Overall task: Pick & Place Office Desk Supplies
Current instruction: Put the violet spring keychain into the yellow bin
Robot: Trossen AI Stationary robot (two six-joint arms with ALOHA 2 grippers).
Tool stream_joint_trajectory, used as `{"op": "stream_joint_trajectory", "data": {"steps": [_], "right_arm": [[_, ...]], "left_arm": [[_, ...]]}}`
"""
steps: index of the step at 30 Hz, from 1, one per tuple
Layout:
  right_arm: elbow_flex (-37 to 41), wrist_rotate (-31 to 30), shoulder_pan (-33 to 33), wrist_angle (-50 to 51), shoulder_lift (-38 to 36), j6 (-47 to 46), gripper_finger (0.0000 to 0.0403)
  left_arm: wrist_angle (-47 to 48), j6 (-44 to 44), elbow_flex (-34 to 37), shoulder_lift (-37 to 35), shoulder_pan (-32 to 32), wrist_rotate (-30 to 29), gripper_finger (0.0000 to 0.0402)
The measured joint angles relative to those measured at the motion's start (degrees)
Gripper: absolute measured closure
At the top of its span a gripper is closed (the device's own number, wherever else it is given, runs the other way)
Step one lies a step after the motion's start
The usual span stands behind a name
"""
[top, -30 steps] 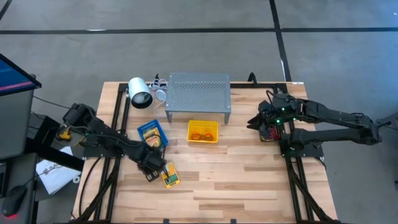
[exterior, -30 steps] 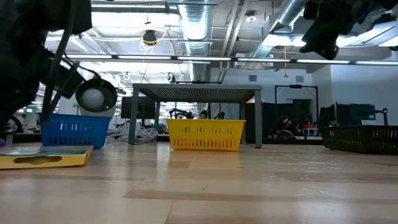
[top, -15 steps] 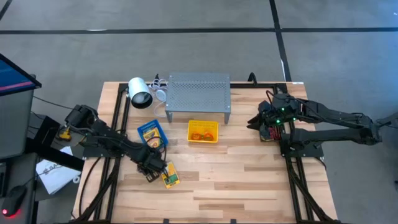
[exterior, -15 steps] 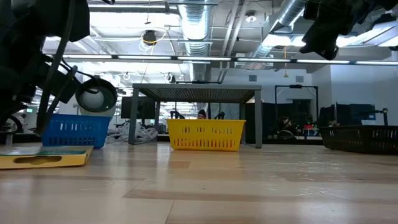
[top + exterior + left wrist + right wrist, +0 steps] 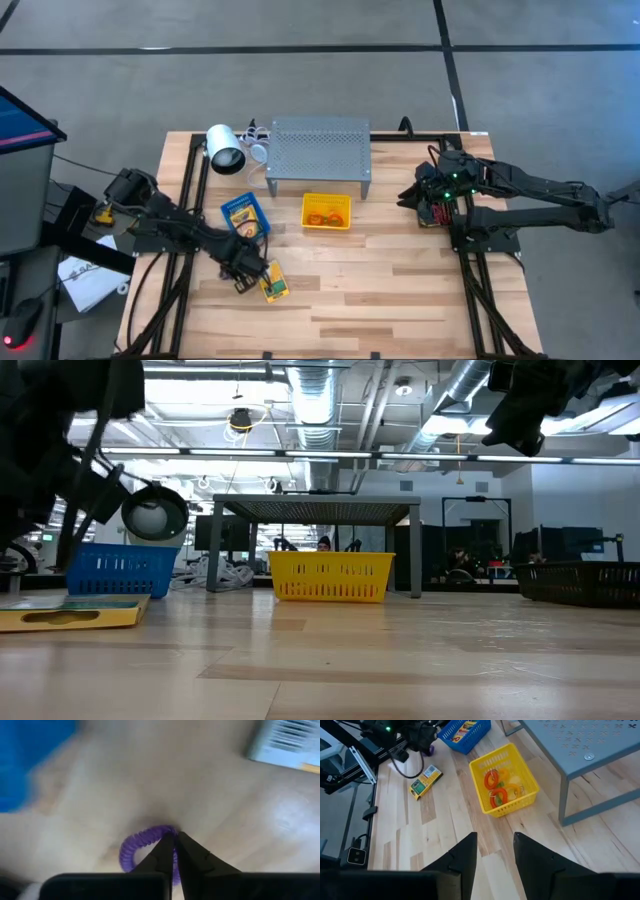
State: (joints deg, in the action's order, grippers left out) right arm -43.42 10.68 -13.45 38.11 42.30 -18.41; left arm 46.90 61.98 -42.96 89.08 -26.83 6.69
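1. The left gripper (image 5: 243, 281) is low over the bench (image 5: 380, 290) near its front-left corner, fingers pinched on a purple coiled loop (image 5: 137, 847).
2. A crayon box (image 5: 273, 286) lies just beside it.
3. The right gripper (image 5: 412, 196) hovers near the right edge, fingers apart and holding nothing.

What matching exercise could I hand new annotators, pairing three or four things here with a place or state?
Things:
1. left claw
2. right claw
3. yellow bin
4. crayon box

States:
A. lies flat on the bare table
B. open, hovering, holding nothing
C. holds orange and red bands
D. shut on the purple band

Pairs: 1-D, 2-B, 3-C, 4-A
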Motion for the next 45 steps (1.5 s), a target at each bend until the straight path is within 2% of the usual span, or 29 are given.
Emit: {"op": "stream_joint_trajectory", "data": {"steps": [7, 10, 14, 19, 23, 26, 29, 32, 34, 37, 40, 45], "right_arm": [[0.00, 0.00, 0.00, 0.00, 0.00, 0.04, 0.0278], [0.00, 0.01, 0.00, -0.02, 0.00, 0.42, 0.0278], [0.00, 0.02, 0.00, -0.47, 0.00, 0.42, 0.0278], [0.00, 0.02, 0.00, -1.01, 0.00, 0.42, 0.0278], [0.00, 0.02, 0.00, -1.14, 0.00, 0.42, 0.0278], [0.00, 0.04, 0.00, -1.85, 0.01, 0.43, 0.0278], [0.00, 0.01, 0.47, -2.84, 0.02, 0.51, 0.0278], [0.00, 0.00, 1.75, -4.32, 0.11, 1.21, 0.0278], [0.00, -0.02, 2.74, -4.55, 0.11, 1.77, 0.0278], [0.00, -0.07, 4.05, -4.52, 0.11, 1.92, 0.0278], [0.00, -0.49, 5.26, -4.55, 0.11, 1.95, 0.0278], [0.00, -4.82, 6.52, -5.07, 0.11, 1.97, 0.0278]], "left_arm": [[-0.35, 0.00, -5.63, -0.02, -2.40, 0.86, 0.0400], [-0.16, 0.00, -8.86, -0.04, -3.41, -0.66, 0.0400], [-0.14, -1.74, -14.21, -0.11, -3.69, -6.78, 0.0401], [-1.50, -9.69, -20.47, -0.17, -2.23, -18.95, 0.0401], [-3.08, -20.69, -22.80, -0.99, 2.33, -28.44, 0.0401], [-8.85, -30.26, -22.78, -1.82, 8.48, -31.29, 0.0401], [-16.34, -40.50, -22.78, -2.14, 15.35, -30.59, 0.0401], [-22.58, -48.63, -22.77, -1.91, 22.27, -23.69, 0.0401], [-25.89, -51.23, -22.06, -1.62, 26.84, -18.49, 0.0401], [-28.76, -52.68, -19.74, -1.57, 32.15, -14.02, 0.0401], [-31.65, -53.30, -17.41, -1.57, 34.81, -9.81, 0.0401], [-36.96, -54.38, -14.19, -1.57, 35.01, -7.55, 0.0401]]}}
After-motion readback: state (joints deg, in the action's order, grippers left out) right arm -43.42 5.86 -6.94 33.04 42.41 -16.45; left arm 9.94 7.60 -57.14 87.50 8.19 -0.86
